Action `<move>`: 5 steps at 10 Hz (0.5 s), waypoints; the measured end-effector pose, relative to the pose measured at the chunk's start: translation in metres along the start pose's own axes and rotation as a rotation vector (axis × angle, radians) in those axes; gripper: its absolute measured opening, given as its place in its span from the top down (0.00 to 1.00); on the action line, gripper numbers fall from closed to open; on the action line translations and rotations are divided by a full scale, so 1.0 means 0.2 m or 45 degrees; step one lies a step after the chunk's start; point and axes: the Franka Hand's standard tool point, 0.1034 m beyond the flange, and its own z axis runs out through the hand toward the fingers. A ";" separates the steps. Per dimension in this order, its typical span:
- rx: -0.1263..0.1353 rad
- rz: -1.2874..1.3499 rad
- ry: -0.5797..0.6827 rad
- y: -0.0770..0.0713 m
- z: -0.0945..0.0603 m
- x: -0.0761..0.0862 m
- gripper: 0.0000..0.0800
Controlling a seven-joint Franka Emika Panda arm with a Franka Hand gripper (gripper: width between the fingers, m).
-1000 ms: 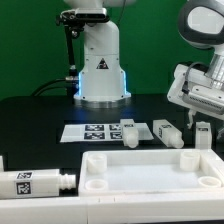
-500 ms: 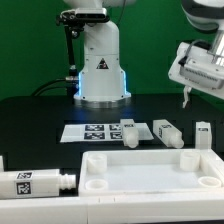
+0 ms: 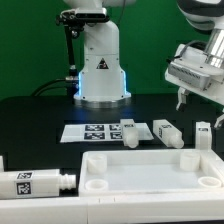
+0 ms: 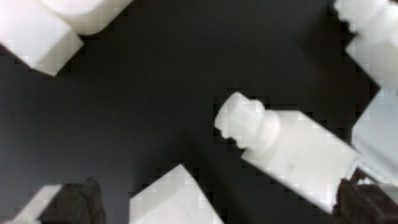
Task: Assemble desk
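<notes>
**Desk kit in loose parts on a black worktop; arm lifted, hand empty**

- **Tabletop panel**: white, large and flat with a raised rim. It lies at the front of the worktop, with round sockets showing at its corners. All legs sit apart from it.
- **Tagged leg**: chunky and white, lying on its side at the exterior view's left. It is just beside the panel's end, with black-and-white tags facing the camera.
- **Middle leg**: behind the panel, at the end of the marker board toward the exterior view's right.
- **Lying leg**: on its side, near the middle leg and further toward the exterior view's right.
- **Right leg**: lying on its side close to the exterior view's right edge, behind the panel's far corner.
- **Gripper**: tilted, up in the air above the right leg and clear of it. The fingers are spread wide with nothing between them.
- **Robot base**: white, at the back centre, with a blue glow beside it.
- **Wrist view**: a pegged leg lies on the dark worktop, its round peg clearly visible. Which of the legs it is cannot be told. Other white pieces sit at the picture's edges, too blurred to name. Two dark fingertips show, out of focus.
</notes>
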 end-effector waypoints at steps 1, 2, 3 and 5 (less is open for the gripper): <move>0.001 0.085 0.000 0.00 0.00 0.00 0.19; 0.001 0.140 0.001 0.00 0.00 0.00 0.19; -0.006 0.357 0.009 0.03 -0.01 -0.03 0.19; 0.055 0.812 0.031 0.04 0.00 -0.06 0.19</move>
